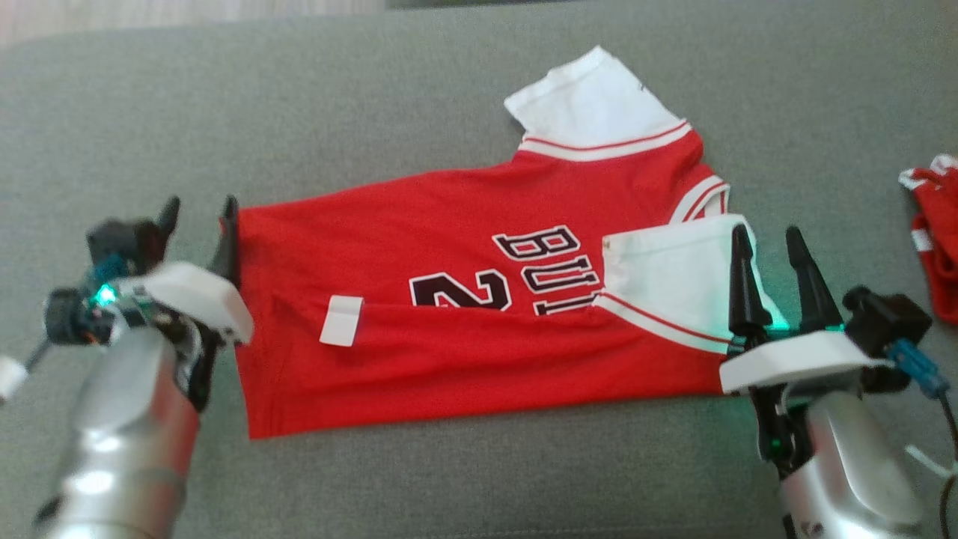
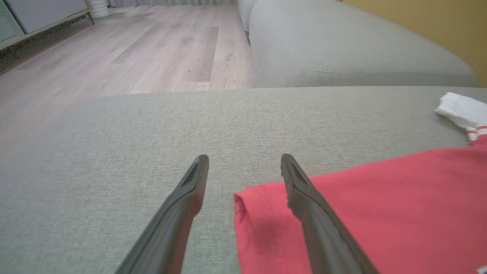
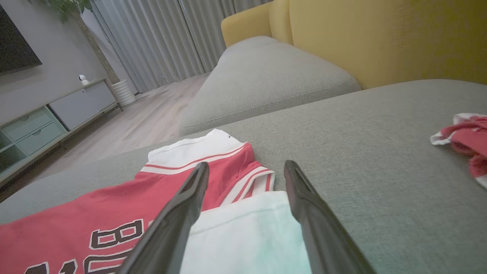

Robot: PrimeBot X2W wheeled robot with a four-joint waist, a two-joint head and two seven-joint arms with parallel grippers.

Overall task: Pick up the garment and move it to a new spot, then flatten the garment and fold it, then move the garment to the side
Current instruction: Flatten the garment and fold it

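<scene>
Item: red short-sleeved jersey, flat at the centre of a grey fabric sofa cushion; long axis left-right, collar right. My left gripper at the hem, right gripper over a white sleeve: both spread wide, empty.

The garment bears black letters "BU", the rest covered, and a "2".
</scene>
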